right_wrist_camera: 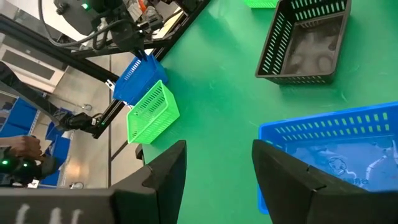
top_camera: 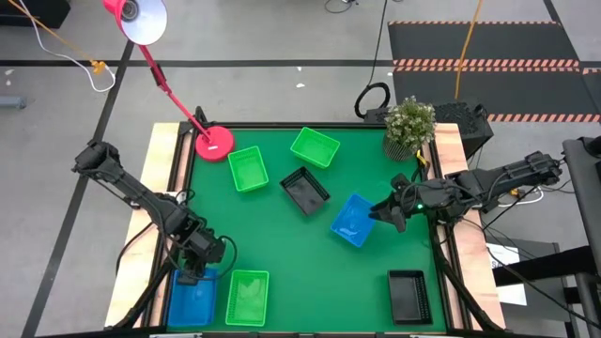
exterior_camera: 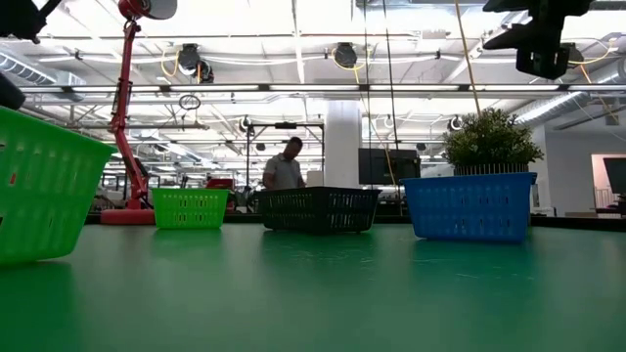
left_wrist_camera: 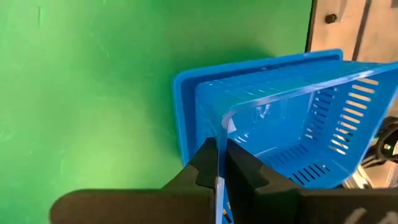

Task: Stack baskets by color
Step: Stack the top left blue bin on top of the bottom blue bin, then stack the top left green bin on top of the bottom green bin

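Observation:
My left gripper [top_camera: 194, 266] [left_wrist_camera: 219, 163] is shut on a blue basket [left_wrist_camera: 292, 124] at the table's near left corner. That basket sits tilted in a second blue basket [left_wrist_camera: 185, 118] below it. A green basket [top_camera: 247, 298] stands right beside them. Another blue basket [top_camera: 351, 221] [right_wrist_camera: 336, 146] rests on its bottom at the middle right. My right gripper [top_camera: 388, 214] [right_wrist_camera: 217, 174] hangs open by its right side, touching nothing. Two green baskets [top_camera: 248, 169] [top_camera: 315, 146] and a black basket [top_camera: 305, 191] stand farther back. Another black basket [top_camera: 408, 294] stands near right. My left gripper pinches one side wall of the upper blue basket at its rim [left_wrist_camera: 219, 134], one finger [left_wrist_camera: 202, 165] outside the wall and the other inside. The fingers come slanting down from above. The basket is tilted, its lower part inside the second blue basket.
A pink lamp base [top_camera: 214, 143] with its red arm stands at the far left corner, a potted plant [top_camera: 409, 127] at the far right. Bare green mat lies between the near baskets. A person [exterior_camera: 285, 168] shows in the room behind the table.

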Robot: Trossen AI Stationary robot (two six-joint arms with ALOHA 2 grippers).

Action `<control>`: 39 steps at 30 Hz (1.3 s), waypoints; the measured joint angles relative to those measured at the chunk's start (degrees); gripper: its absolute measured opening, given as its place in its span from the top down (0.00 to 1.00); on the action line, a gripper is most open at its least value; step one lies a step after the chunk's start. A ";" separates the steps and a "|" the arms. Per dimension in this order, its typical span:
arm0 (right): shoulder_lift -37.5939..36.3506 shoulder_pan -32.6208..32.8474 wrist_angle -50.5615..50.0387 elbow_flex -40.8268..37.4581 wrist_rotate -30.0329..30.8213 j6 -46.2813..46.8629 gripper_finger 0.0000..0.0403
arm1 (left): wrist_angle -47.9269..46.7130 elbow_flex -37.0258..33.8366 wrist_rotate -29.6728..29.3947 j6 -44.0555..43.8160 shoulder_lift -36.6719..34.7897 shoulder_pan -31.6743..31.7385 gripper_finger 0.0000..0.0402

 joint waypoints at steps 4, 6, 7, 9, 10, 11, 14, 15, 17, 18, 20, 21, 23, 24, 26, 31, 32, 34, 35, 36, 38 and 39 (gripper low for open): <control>0.00 0.01 0.21 0.00 0.02 0.00 0.56 | 0.90 -1.06 -0.47 -0.41 0.00 0.00 0.96; 0.00 0.02 0.21 0.00 0.02 0.00 0.56 | 1.43 -1.41 -0.54 -0.44 0.02 0.00 0.94; 0.00 0.00 0.21 0.00 0.02 0.00 0.56 | 1.41 -1.54 -0.55 -0.41 0.00 0.00 0.93; 0.00 0.00 0.20 0.00 0.04 0.00 0.56 | 1.37 -1.74 -0.86 -0.42 0.00 0.00 0.90; 0.00 0.02 0.21 0.00 0.04 0.00 0.56 | 1.43 -1.74 -1.20 -0.46 0.00 0.00 0.88; 0.00 0.02 0.21 0.00 0.03 0.00 0.56 | 1.51 -1.74 -1.49 -0.46 0.00 0.00 0.86; 0.00 0.01 0.21 0.00 0.04 0.00 0.56 | 2.10 -1.74 -1.55 -0.84 0.00 0.00 0.80; 0.00 0.01 0.21 0.00 0.04 0.00 0.56 | 2.37 -1.74 -1.53 -1.45 0.00 0.00 0.78; 0.00 0.02 0.21 0.00 0.04 0.04 0.56 | 2.47 -1.66 -1.31 -2.69 0.00 0.00 0.74; 0.00 0.02 0.21 0.00 0.04 0.19 0.56 | 2.38 -1.44 -0.80 -3.14 0.00 0.00 0.71; 0.00 0.00 0.21 0.00 0.04 0.21 0.56 | 2.39 -0.71 1.03 -4.42 0.00 0.16 0.67; 0.00 0.00 0.21 0.00 0.04 0.37 0.56 | 2.27 -0.16 2.03 -5.02 0.00 0.34 0.65; 0.02 0.00 0.21 0.00 0.07 1.29 0.56 | 2.26 1.12 3.54 -6.58 0.00 0.74 0.63; 0.02 0.00 0.25 0.00 0.07 1.43 0.56 | 2.17 1.95 3.74 -7.35 0.00 1.01 0.62; 0.02 0.00 0.68 0.00 0.07 1.49 0.56 | 1.82 3.75 3.78 -7.61 0.00 1.52 0.61; 0.02 -0.53 3.28 -0.01 1.15 1.52 0.56 | -0.93 8.32 2.05 -5.21 0.00 4.25 0.61; 0.02 -0.80 4.37 -0.02 1.52 1.53 0.56 | -2.08 9.29 1.17 -4.58 0.02 5.00 0.61; 0.02 -1.46 6.55 -0.02 2.82 1.49 0.56 | -4.85 11.16 -0.54 -3.14 0.00 6.84 0.61; 0.05 -1.87 7.57 -0.02 3.11 1.49 0.56 | -6.41 11.95 -1.45 -2.28 0.00 7.85 0.61; 0.18 -2.29 8.38 -0.02 3.55 1.53 0.56 | -7.89 12.71 -2.41 -1.34 0.00 8.87 0.61; 0.56 -3.02 9.97 -0.02 4.28 1.68 0.56 | -9.79 14.10 -4.32 1.08 0.00 11.02 0.61; 0.78 -3.28 10.98 -0.02 4.35 1.64 0.56 | -10.40 14.62 -5.12 2.31 0.00 12.15 0.61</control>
